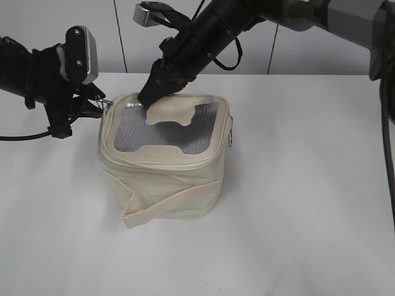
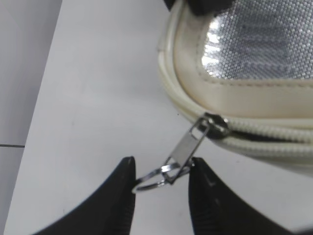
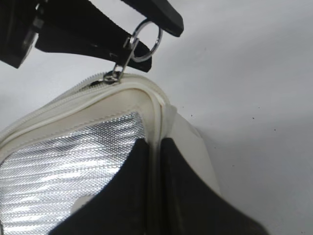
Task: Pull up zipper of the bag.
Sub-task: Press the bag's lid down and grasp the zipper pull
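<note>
A small boxy cream-white soft bag sits near the middle of a plain white table. Its top is a shiny grey mesh panel with two separate cream patches on it, one at the back edge and one at the front. A wide cream strap hangs across its front side, low down.

A thin cream zipper track runs round the top edge of the bag. At the bag's back left corner there is a small silver pull with a round metal ring on its end. A second small silver pull hangs at the right side of the bag.

The left black gripper comes in from the left side of the table. Its two fingers are only a little way apart, and the ring and the flat silver tab sit between them, touching the fingertips. It looks like it is pinching the pull.

The right black gripper reaches down from the back right. Its two fingers are closed tight on the cream edge at the bag's back corner, just beside the silver pull, one finger on the mesh side and one on the outside.
</note>
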Action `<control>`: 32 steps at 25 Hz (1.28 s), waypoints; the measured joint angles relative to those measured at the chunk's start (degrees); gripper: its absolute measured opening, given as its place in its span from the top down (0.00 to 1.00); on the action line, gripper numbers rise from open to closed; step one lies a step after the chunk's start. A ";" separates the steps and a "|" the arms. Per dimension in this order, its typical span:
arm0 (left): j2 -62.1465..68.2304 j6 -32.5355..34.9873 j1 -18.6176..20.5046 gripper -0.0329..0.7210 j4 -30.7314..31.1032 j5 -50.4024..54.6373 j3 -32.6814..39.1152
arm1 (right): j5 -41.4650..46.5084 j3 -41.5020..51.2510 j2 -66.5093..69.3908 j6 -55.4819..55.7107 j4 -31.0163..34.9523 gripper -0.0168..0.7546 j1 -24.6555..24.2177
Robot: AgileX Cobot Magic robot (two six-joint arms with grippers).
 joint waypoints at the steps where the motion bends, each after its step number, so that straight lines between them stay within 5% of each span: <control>1: 0.00 0.00 0.00 0.62 0.70 0.00 0.00 | 0.00 0.00 0.00 0.00 0.00 0.92 0.00; 9: -1.53 -1.86 -0.04 0.62 2.49 0.65 0.00 | -0.05 0.00 0.00 0.06 0.00 0.92 0.00; 15: -5.34 -19.57 -0.04 0.63 15.35 7.87 0.00 | -0.11 0.00 0.00 0.38 0.06 0.92 0.00; 19: -7.09 -28.10 -0.06 0.89 21.12 13.27 0.46 | -0.16 0.00 0.00 1.20 0.12 0.92 0.05; 22: -8.20 -32.84 -0.06 0.97 21.99 17.64 0.46 | -0.16 0.00 0.00 1.66 0.12 0.92 0.05; 30: -9.21 -35.70 -0.06 0.95 22.13 16.49 0.46 | -0.22 0.00 0.00 2.04 0.07 0.92 0.05; 32: -9.27 -35.74 -0.06 0.84 22.97 15.20 0.46 | -0.22 0.00 0.00 2.09 0.07 0.92 0.05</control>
